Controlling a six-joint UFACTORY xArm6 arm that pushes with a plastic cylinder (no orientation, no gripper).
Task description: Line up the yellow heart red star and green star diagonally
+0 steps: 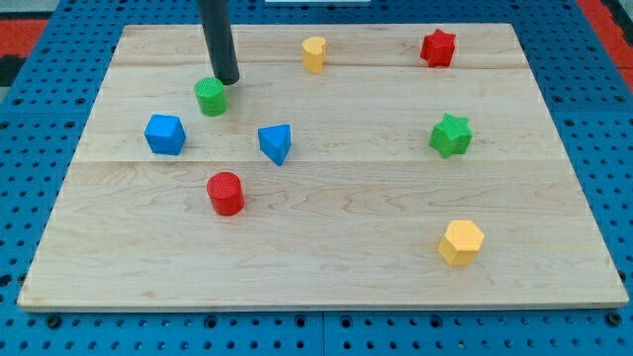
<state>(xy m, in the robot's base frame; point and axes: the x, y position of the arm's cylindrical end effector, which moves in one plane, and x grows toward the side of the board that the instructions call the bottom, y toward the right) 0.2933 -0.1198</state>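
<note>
The yellow heart (314, 53) sits near the view's top, a little left of centre. The red star (437, 47) is at the top right. The green star (450, 135) lies at the right, below the red star. My tip (227, 81) is at the upper left, touching or just above the top right edge of a green cylinder (211, 97). The tip is well to the left of the yellow heart and far from both stars.
A blue cube (164, 133) is at the left. A blue triangular block (276, 143) is near centre left. A red cylinder (226, 193) lies below them. A yellow hexagon (461, 242) is at the lower right. The wooden board (326, 277) rests on a blue pegboard.
</note>
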